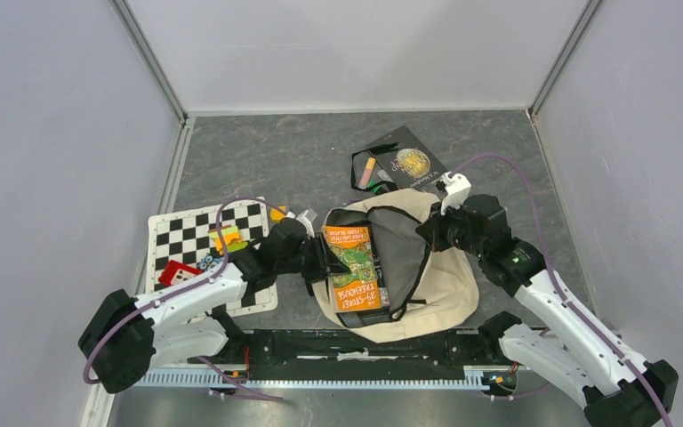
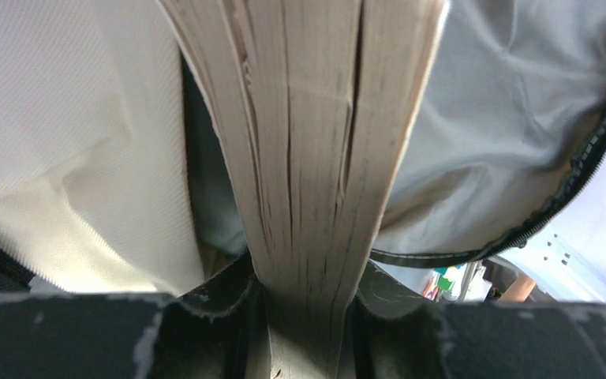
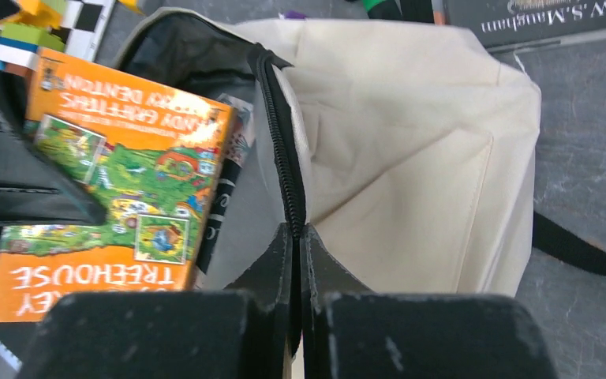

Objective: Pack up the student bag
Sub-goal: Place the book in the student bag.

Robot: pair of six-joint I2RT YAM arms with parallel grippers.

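Observation:
The cream student bag (image 1: 445,276) lies open in front of the arms, grey lining showing. My left gripper (image 1: 323,260) is shut on an orange-and-green paperback book (image 1: 356,276). The book sits partly inside the bag's opening. The left wrist view shows its page edges (image 2: 308,158) clamped between my jaws, with grey lining (image 2: 505,118) behind. My right gripper (image 1: 427,233) is shut on the bag's black zipper edge (image 3: 284,158) and holds the opening up. The book also shows in the right wrist view (image 3: 118,174).
A black-and-white checkered mat (image 1: 200,245) lies at the left with small colourful toys (image 1: 227,238) on it. A dark book with a gold emblem (image 1: 409,160) and a pouch with an orange marker (image 1: 366,171) lie behind the bag. Grey walls enclose the table.

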